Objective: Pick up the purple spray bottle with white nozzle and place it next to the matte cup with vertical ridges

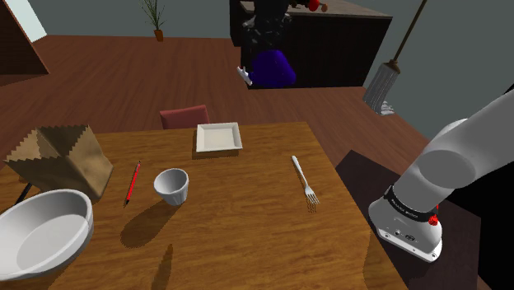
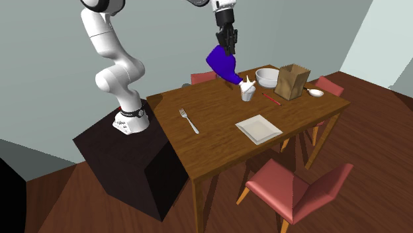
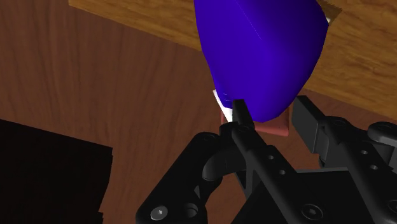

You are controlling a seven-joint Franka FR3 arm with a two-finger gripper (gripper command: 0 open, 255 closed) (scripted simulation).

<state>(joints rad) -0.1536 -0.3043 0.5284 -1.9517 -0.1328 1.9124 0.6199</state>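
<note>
The purple spray bottle (image 1: 273, 67) hangs in the air, tilted, with its white nozzle (image 1: 244, 76) pointing down to the shoulder view's left. My black gripper (image 1: 267, 43) is shut on its upper body. In the second exterior view the gripper (image 2: 229, 46) holds the bottle (image 2: 223, 64) up in the air, its nozzle only seeming to be over the cup (image 2: 247, 96). The white ridged cup (image 1: 172, 186) stands upright on the wooden table (image 1: 247, 222). In the wrist view the two fingers (image 3: 240, 116) clasp the purple bottle (image 3: 261, 57).
On the table lie a brown paper bag (image 1: 62, 156), a large white bowl (image 1: 41, 231), a red pencil (image 1: 133, 183), a square white plate (image 1: 218, 137) and a fork (image 1: 306, 181). Red chairs (image 2: 294, 188) stand around it. A broom (image 1: 387, 78) leans at the back.
</note>
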